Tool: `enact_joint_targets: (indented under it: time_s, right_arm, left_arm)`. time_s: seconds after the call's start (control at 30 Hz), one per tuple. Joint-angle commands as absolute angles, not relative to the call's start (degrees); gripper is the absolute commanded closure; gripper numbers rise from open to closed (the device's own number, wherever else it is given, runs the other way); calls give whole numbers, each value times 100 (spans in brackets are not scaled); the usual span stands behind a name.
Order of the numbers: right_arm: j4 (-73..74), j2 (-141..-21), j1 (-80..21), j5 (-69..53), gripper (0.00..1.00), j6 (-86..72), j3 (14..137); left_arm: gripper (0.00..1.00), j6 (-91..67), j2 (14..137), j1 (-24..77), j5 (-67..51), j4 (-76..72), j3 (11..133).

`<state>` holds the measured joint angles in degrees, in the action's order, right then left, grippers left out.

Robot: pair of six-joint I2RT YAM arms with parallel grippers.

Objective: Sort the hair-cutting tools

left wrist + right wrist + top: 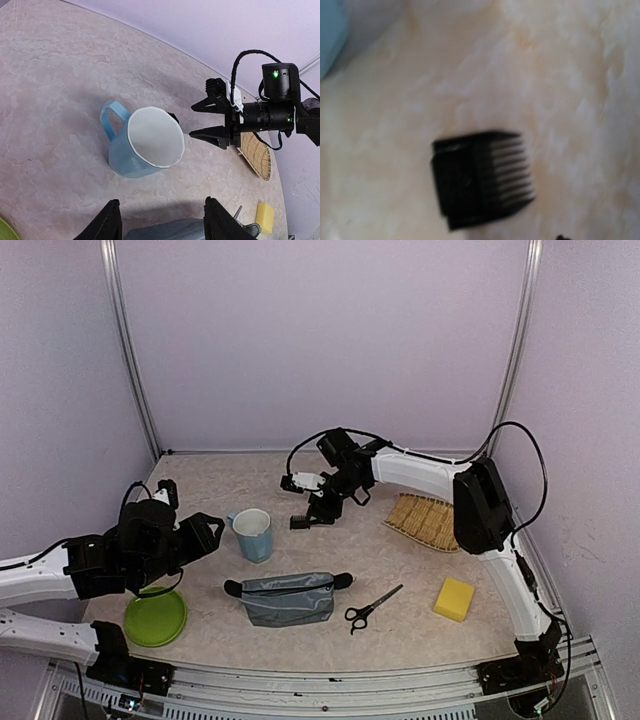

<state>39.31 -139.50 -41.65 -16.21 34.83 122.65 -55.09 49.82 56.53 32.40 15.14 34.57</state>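
1. Top external is showing me the right arm reaching across to the middle of the table [210, 480], with the right gripper [318, 502] hanging just above the tiny black block [300, 523].
2. From the left wrist camera I am seeing that gripper side-on: its fingers [212, 102] are standing well apart, with nothing between them.
3. The right wrist camera is looking straight down on the block, which is lying flat on the table with its comb teeth pointing to the right of that view. The picture is coming through blurred, and its own fingers are hardly showing.
4. The block is sitting near the light-blue cup [253, 533], on the cup's right, apart from it.
5. The left gripper [207, 530] is hovering just left of the cup. Its fingers [107, 222] are spreading wide and holding nothing, with the cup standing upright ahead of them.
6. One pair of scissors [372, 608] is lying near the front edge, between the grey pouch [290, 600] and the yellow sponge [454, 599], touching neither.
7. Black ends are poking out at both sides of the pouch; I cannot tell what they belong to.
8. A green plate [155, 618] is lying under the left arm, and a woven mat [422, 520] is lying beside the right arm.
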Motion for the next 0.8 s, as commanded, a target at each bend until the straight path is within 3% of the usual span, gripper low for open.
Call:
enact_joint_targets:
  time_s: [0.0, 0.43, 0.57, 0.67, 0.77]
  right_arm:
    - [4133, -14423, -4147, -1743, 36, 3398, 12804]
    - [4046, -15318, -4140, -2001, 27, 2737, 13621]
    - [4112, -15430, -4140, -2192, 38, 2647, 13621]
    - [4139, -15329, -4140, -2183, 54, 2686, 13363]
    - [4226, -15161, -4131, -2143, 63, 2771, 13093]
  left_arm:
    - [45, -4783, 4955, 5221, 2766, 1144, 3542]
    - [45, -4377, 5177, 4756, 2150, 664, 3409]
    - [45, -4405, 5151, 4731, 2085, 497, 3302]
    - [45, -4382, 5174, 4715, 2051, 426, 3311]
    - [45, -4286, 5241, 4698, 1998, 376, 3386]
